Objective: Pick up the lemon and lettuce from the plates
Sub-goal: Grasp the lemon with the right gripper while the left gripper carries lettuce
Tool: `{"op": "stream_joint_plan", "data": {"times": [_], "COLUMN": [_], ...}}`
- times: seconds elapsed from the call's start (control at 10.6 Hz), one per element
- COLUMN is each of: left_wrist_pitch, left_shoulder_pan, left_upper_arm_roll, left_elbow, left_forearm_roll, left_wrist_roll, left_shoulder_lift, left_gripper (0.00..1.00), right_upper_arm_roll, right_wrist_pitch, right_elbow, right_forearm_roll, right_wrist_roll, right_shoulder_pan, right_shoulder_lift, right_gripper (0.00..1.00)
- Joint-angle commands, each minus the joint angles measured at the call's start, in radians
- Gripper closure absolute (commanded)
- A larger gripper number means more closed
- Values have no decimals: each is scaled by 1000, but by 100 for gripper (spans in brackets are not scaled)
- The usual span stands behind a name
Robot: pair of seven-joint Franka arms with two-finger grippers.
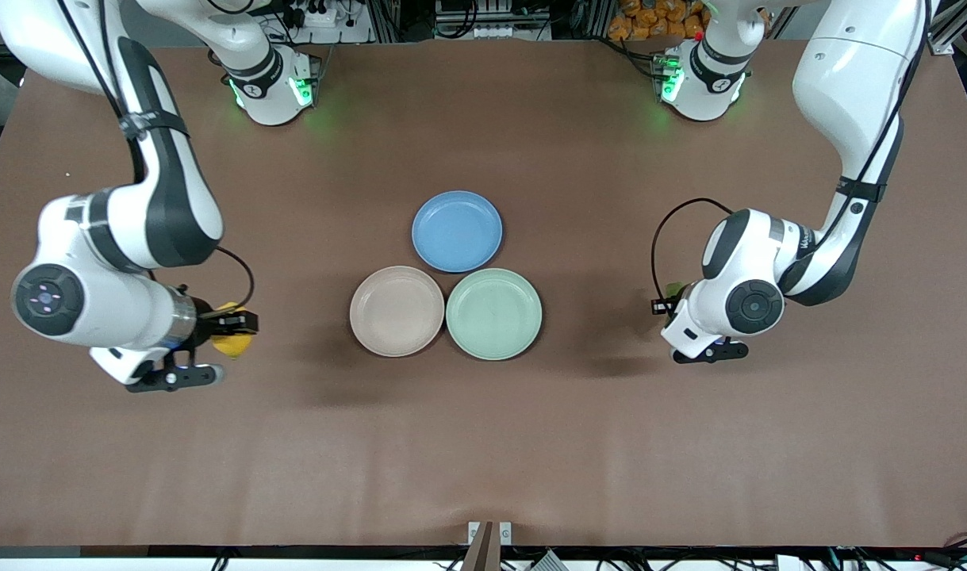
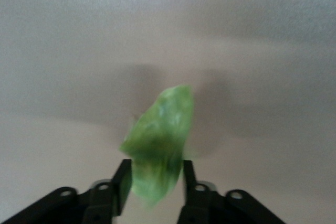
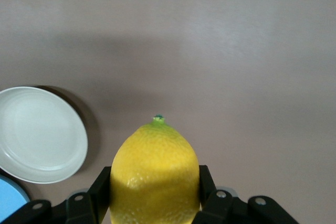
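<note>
The beige-pink plate [image 1: 397, 311] and the mint green plate [image 1: 493, 314] lie side by side at the table's middle, both bare. My right gripper [image 1: 234, 333] is shut on the yellow lemon [image 1: 232, 343] over bare table toward the right arm's end. In the right wrist view the lemon [image 3: 155, 174] fills the gap between the gripper's [image 3: 155, 182] fingers. My left gripper [image 1: 667, 305] is shut on the green lettuce [image 1: 673, 290] over bare table toward the left arm's end. In the left wrist view the lettuce [image 2: 160, 140] sticks out from the gripper [image 2: 155, 178].
A blue plate [image 1: 457, 231], bare, lies farther from the front camera, touching the two plates. The right wrist view shows one pale plate [image 3: 42, 135] and a blue plate's edge [image 3: 10, 205]. Brown table [image 1: 483, 444] spreads around them.
</note>
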Motion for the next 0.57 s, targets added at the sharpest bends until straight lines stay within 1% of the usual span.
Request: {"op": "stream_joint_plan", "data": {"times": [0.0, 0.28, 0.47], "left_wrist_pitch": [-32, -29, -23], "left_shoulder_pan": [12, 9, 6], "left_upper_arm_roll": [-8, -10, -10], "left_elbow": [-9, 17, 57], "left_forearm_roll": [8, 6, 5], "left_wrist_roll": [23, 23, 22], "left_shoulder_lift": [-31, -32, -31], "left_gripper": [0, 0, 0], "right_upper_arm_roll": [-27, -75, -76], "right_wrist_pitch": [-40, -85, -88], "right_elbow": [-7, -10, -16], "right_forearm_roll": [-29, -28, -28], "right_wrist_roll": [1, -12, -92], "right_shoulder_pan": [-4, -23, -50], "right_shoulder_lift": [-54, -92, -113], "right_gripper": [66, 66, 66]}}
